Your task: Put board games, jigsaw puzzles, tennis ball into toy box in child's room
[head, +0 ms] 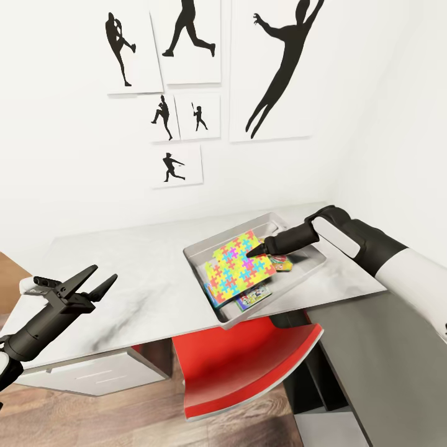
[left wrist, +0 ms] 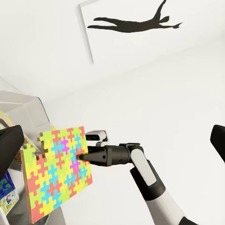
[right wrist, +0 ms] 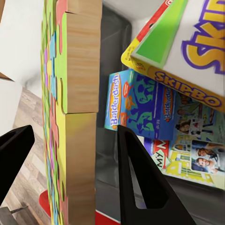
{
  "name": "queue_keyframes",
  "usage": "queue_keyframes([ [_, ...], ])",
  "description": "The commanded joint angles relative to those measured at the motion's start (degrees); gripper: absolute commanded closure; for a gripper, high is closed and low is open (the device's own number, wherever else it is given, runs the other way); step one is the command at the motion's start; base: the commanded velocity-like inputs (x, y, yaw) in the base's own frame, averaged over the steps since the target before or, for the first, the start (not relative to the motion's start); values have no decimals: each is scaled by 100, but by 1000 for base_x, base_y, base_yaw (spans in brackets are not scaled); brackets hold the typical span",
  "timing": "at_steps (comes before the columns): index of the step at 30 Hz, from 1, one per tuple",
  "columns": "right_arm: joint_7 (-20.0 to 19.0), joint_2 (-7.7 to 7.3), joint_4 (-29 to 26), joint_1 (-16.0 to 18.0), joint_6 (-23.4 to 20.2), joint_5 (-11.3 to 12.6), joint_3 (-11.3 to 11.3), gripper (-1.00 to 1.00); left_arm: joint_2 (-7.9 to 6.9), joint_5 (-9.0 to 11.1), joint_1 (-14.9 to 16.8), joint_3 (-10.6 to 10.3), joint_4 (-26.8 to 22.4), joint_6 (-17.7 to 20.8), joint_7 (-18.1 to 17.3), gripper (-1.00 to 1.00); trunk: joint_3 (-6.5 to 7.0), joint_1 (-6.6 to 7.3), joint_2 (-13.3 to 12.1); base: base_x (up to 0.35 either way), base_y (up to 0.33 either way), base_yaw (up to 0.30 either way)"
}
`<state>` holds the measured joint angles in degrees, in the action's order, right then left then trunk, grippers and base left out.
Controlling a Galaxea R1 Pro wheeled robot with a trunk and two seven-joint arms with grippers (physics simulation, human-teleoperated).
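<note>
multicoloured jigsaw puzzle [head: 239, 264] lies between the right hand's [head: 256, 252] spread fingers.

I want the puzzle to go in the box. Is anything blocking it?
Nothing visible is. The jigsaw puzzle is already over the toy box, above the board games, with the right gripper at it.

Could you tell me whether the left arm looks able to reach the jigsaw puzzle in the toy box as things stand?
Probably not directly: the left gripper hangs open well short of the toy box, and the right gripper already sits at the jigsaw puzzle.
</note>
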<state>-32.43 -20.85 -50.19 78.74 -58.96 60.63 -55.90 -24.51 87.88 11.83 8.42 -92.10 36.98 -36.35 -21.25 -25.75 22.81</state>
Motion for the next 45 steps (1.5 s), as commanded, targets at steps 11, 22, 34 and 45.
queue_keyframes([
  [11, -52, 25, 38, 9, 18, -41, -18, 100, -2, 36, 4, 2, -1, 37, 5, -100, -10, -3, 11, 0, 0, 0],
  [22, -52, 21, 43, 9, 20, -112, -18, -100, -2, 36, 4, 2, -2, 37, 5, -100, -10, -3, 11, 0, 0, 0],
  [34, -52, 20, 36, 12, 17, -169, -13, -100, -2, 36, 4, 2, -2, 37, 5, -100, -10, -3, 11, 0, 0, 0],
  [45, -36, -478, -629, 39, 36, -164, 144, -100, 6, 36, 11, -6, -1, 37, 6, -100, -10, -3, 11, 0, 0, 0],
])
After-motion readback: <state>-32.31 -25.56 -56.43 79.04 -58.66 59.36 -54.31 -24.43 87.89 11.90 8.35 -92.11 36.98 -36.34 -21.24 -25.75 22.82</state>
